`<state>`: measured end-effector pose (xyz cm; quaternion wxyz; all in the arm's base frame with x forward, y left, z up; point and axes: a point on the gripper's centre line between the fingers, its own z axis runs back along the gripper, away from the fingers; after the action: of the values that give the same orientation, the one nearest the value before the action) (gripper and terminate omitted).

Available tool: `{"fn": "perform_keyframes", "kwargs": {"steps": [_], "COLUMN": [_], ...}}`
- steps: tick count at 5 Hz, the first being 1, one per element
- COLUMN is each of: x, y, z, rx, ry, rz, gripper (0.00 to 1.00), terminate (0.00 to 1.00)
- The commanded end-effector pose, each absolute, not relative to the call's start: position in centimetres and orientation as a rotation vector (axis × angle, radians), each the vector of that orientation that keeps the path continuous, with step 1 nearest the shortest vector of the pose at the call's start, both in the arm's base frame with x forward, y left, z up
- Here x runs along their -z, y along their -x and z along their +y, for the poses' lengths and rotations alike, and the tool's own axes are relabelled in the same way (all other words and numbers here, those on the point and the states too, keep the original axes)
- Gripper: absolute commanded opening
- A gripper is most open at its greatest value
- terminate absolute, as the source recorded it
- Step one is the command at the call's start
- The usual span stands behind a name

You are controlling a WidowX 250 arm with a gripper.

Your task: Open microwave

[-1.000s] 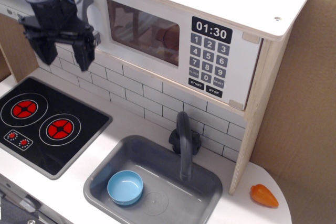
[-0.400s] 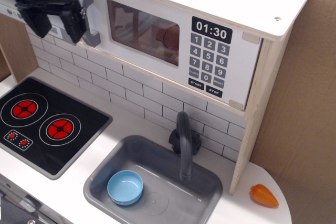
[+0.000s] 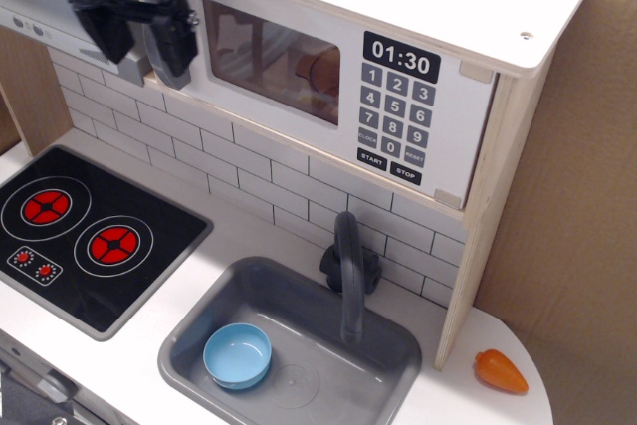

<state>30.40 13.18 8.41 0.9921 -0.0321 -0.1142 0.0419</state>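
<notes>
The microwave [image 3: 450,116] is a wide wooden box above the tiled wall. It has a white door, a clear window [image 3: 271,59], a grey keypad [image 3: 396,111] and a clock reading 01:30. The door looks closed. Its grey bar handle [image 3: 136,69] is at the door's left edge and mostly hidden. My black gripper [image 3: 141,44] is at the top left, right at the handle. Its fingers [image 3: 177,47] are spread, one on each side of the bar. Something brown shows dimly behind the window.
A black two-burner stovetop [image 3: 90,231] lies at the lower left. A grey sink [image 3: 328,320] with a dark faucet [image 3: 348,266] holds a blue bowl [image 3: 238,355]. An orange toy carrot [image 3: 500,370] lies on the counter's right end. A cardboard wall [image 3: 577,196] stands on the right.
My gripper has risen and moved right, from below and left of the handle to straddling it. The microwave door has not moved.
</notes>
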Motion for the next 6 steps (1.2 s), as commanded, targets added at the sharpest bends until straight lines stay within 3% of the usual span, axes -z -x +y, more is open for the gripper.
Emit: {"fn": "perform_keyframes", "kwargs": {"steps": [1, 2, 3, 6], "x": [-10.2, -10.1, -10.0, -10.0], "y": [-32.3, -32.8, -32.7, -30.9], "z": [13.8, 14.2, 14.2, 14.8], "rx": [-0.064, -0.078, -0.059, -0.062], "ry": [0.006, -0.013, -0.003, -0.007], "rz": [-0.329, -0.352, -0.364, -0.372], "gripper": [1.00, 1.00, 0.00, 0.00], "terminate": [0.00, 0.00, 0.00, 0.00]}}
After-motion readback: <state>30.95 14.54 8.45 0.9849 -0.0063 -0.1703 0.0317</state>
